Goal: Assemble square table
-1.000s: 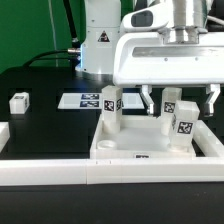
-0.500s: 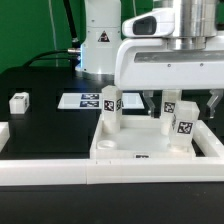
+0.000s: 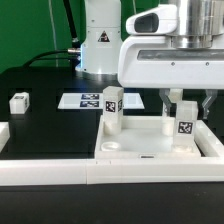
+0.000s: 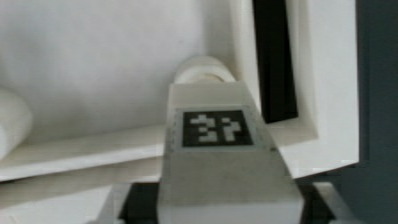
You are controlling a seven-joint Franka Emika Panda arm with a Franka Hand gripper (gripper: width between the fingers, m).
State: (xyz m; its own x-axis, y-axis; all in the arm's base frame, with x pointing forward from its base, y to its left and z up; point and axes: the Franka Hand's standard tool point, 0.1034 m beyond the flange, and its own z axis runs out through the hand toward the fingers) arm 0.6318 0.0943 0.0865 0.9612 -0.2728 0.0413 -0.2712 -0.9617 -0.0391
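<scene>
Lying flat on black table (image 3: pixel 50 125), top (image 3: pixel 125 150) had a leg (image 3: pixel 112 108) upright at exterior view's left. Gripper (image 3: pixel 187 104) hung over top's right part, jaws narrowly apart & clamped on upright 2nd leg (image 4: pixel 217 130). 3rd leg (image 3: pixel 18 101) sat well apart, off top.

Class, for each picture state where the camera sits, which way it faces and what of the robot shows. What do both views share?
Exterior view: off the arm, facing the robot's base; the end effector hangs over the square table top.
Wrist view: on the wrist, looking down along the end effector at a tagged leg.
Shared: that leg and the top's rim.
</scene>
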